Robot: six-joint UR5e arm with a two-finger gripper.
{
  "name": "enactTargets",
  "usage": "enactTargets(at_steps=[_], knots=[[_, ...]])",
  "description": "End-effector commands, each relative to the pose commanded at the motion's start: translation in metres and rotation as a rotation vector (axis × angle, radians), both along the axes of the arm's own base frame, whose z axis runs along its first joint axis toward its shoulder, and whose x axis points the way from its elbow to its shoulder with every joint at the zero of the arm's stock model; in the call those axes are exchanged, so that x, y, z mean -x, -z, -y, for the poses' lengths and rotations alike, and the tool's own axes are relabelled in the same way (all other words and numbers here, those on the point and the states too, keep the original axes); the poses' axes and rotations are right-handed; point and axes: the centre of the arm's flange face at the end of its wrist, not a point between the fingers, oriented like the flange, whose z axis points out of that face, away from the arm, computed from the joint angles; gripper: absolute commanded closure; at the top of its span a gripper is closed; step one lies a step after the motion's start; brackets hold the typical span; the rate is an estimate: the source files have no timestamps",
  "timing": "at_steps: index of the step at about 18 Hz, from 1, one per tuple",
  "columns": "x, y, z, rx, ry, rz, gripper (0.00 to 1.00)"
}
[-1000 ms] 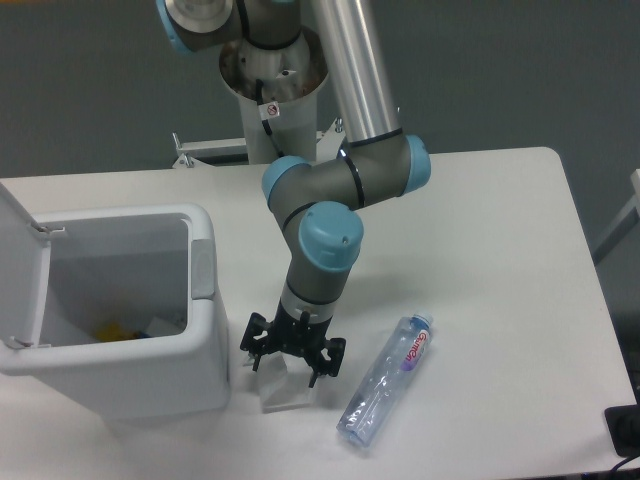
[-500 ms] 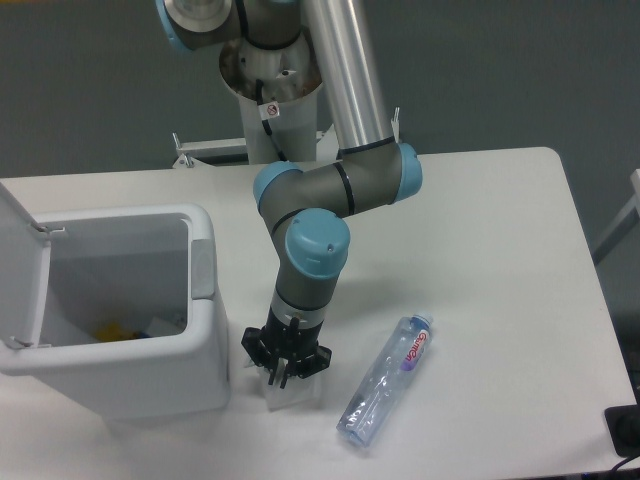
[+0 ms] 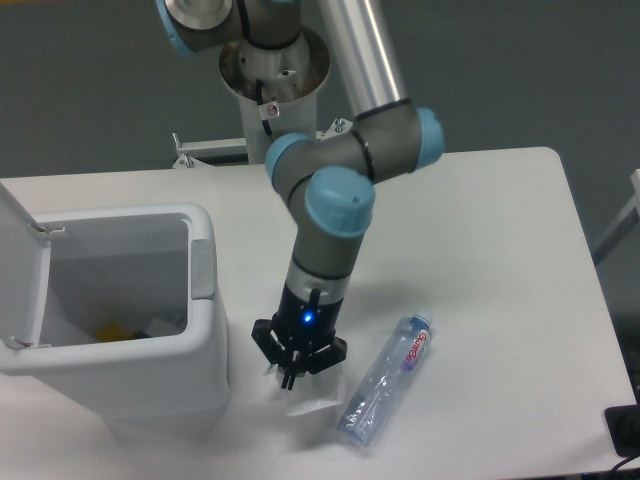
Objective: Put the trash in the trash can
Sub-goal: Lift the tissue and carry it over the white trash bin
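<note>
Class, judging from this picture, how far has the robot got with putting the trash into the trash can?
Partly done at most: the open trash can already holds some scraps. The gripper looks shut on the white wrapper, low over the table. The plastic bottle lies untouched.

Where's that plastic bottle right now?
The plastic bottle lies on its side on the table, near the front edge, just right of the pincer and well apart from the open trash can on the left.

UR5e arm [image 3: 345, 170]: polished silver aluminium tubes, dark grey joint housings, light-blue round end caps. Black cable runs down the pale conical base column [image 3: 275, 85], small red-and-white sticker beside it. Wrist tapers to a black two-finger gripper [image 3: 297, 368]; blue LED lit just above the jaws.
</note>
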Motion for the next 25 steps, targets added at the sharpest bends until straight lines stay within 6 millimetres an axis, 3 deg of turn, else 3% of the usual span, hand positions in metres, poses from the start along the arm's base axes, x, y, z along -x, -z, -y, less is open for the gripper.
enactTargets(at_steps=[2,4,6,8,10,15,19,20,21,22,23,25], knots=[[0.022,-0.049,0.001,-0.106,-0.054,0.031,1.00],[0.040,-0.083,0.006,-0.169,-0.102,0.046,1.00],[0.033,-0.107,0.012,-0.198,-0.138,0.065,1.00],[0.009,-0.143,0.022,-0.235,-0.174,0.087,1.00],[-0.040,-0.174,0.022,-0.260,-0.156,0.096,1.00],[-0.140,-0.179,0.033,-0.246,-0.050,0.106,1.00],[-0.187,-0.170,0.034,-0.228,0.009,0.125,1.00],[-0.196,-0.169,0.031,-0.224,0.026,0.126,0.96],[-0.204,-0.169,0.028,-0.224,0.044,0.124,0.67],[-0.207,-0.171,0.026,-0.229,0.080,0.088,0.27],[-0.208,-0.172,0.026,-0.230,0.109,0.055,0.14],[-0.207,-0.175,0.026,-0.234,0.113,0.044,0.05]])
